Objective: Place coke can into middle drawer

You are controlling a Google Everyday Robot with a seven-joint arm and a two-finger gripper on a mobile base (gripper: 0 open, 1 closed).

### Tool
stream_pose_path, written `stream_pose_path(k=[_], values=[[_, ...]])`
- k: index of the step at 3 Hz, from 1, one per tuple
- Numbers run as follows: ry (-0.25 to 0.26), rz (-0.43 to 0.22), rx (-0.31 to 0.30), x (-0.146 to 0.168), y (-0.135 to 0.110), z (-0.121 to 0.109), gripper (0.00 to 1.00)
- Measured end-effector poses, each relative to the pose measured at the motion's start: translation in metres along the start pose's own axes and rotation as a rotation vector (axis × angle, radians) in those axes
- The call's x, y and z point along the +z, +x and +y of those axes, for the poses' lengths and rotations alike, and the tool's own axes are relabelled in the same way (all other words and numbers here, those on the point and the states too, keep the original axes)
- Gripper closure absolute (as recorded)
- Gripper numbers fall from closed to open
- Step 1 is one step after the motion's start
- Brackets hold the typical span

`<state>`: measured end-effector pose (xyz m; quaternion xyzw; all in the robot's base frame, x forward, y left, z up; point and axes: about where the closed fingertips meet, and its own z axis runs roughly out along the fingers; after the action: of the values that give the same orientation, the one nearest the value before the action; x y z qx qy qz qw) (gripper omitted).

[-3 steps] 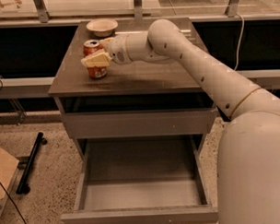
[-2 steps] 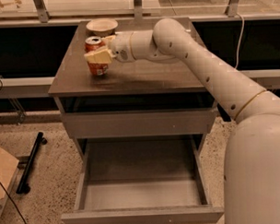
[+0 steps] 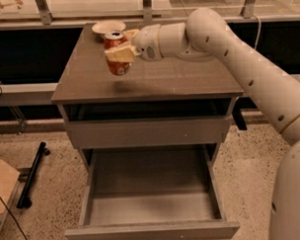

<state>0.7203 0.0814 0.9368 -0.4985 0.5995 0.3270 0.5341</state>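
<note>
The coke can (image 3: 116, 61) is red-orange with a silver top. It hangs upright in the air above the left part of the cabinet top (image 3: 178, 81), and its shadow lies on the wood below it. My gripper (image 3: 120, 48) is shut on the can's sides with its pale yellowish fingers (image 3: 121, 54), and the arm reaches in from the right. The middle drawer (image 3: 152, 233) is pulled out wide open below the cabinet front, and its pale grey floor is bare. It is low and nearer the camera than the can.
A pale bowl (image 3: 108, 27) sits at the back left of the cabinet top, just behind the can. A closed drawer front (image 3: 148, 132) is above the open drawer. A black pole (image 3: 31, 174) and cardboard (image 3: 2, 189) lie on the floor at left. My white body fills the right edge.
The gripper has lifted the coke can off the cabinet top. It now hangs above the surface, a little further from the bowl.
</note>
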Motion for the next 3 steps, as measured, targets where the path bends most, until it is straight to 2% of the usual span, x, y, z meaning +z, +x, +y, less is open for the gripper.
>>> stream_pose_path(k=[1, 2, 3], values=[[0.026, 0.018, 0.013, -0.053, -0.008, 0.031, 1.0], [0.059, 0.042, 0.072, -0.092, 0.005, 0.071, 1.0], [0.072, 0.08, 0.176, -0.125, 0.04, 0.131, 1.0]])
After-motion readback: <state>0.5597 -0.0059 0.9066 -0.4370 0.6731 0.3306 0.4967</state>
